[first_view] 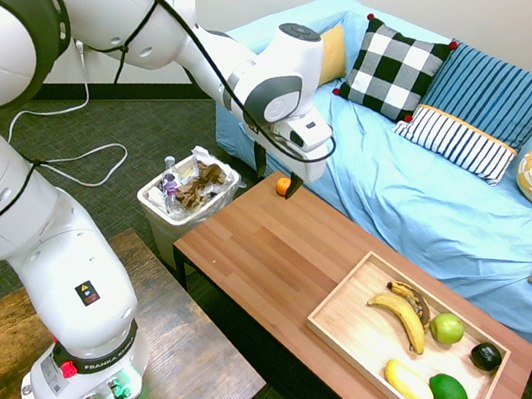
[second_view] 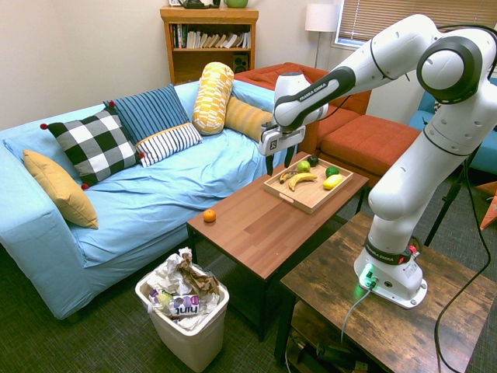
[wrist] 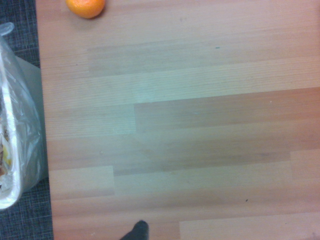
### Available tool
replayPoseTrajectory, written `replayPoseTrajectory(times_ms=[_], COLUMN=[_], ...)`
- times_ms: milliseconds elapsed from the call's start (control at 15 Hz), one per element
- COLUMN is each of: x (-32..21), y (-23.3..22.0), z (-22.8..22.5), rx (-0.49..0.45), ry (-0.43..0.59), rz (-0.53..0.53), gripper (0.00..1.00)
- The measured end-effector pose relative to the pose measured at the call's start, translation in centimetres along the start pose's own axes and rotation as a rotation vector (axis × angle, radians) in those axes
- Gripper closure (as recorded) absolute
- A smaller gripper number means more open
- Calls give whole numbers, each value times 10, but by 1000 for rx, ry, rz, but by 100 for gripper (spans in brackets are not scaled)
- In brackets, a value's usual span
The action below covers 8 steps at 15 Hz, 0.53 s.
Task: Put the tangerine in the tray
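The small orange tangerine (first_view: pixel 281 186) (second_view: pixel 210 215) (wrist: pixel 86 6) lies on the brown table near the corner by the sofa and the bin. At the table's other end sits the light wooden tray (first_view: pixel 342 308) (second_view: pixel 307 196), holding bananas, a green apple, a lemon, a lime and a dark fruit. My gripper (first_view: pixel 277 175) (second_view: pixel 279 162) hangs well above the table top, between the tangerine and the tray. Its two dark fingers stand apart, open, with nothing between them. In the first exterior view one finger partly covers the tangerine.
A white trash bin (first_view: pixel 187 193) (second_view: pixel 183 305) (wrist: pixel 11 125) full of rubbish stands on the floor off the table's end near the tangerine. A blue sofa (first_view: pixel 430 185) (second_view: pixel 155 186) with cushions runs along the table's far side.
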<state>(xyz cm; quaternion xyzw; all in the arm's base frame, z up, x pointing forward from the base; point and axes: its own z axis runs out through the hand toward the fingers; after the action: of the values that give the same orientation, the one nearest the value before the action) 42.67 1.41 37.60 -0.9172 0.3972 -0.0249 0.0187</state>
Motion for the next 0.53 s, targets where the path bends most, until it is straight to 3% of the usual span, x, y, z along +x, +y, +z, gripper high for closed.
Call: replayPoseTrajectory(times_ms=[267,533], x=[-7,-14], y=[-21,-100], z=[2,19], rx=[17,45], ry=[14,33], rz=[-12,-29], gripper=[0,0])
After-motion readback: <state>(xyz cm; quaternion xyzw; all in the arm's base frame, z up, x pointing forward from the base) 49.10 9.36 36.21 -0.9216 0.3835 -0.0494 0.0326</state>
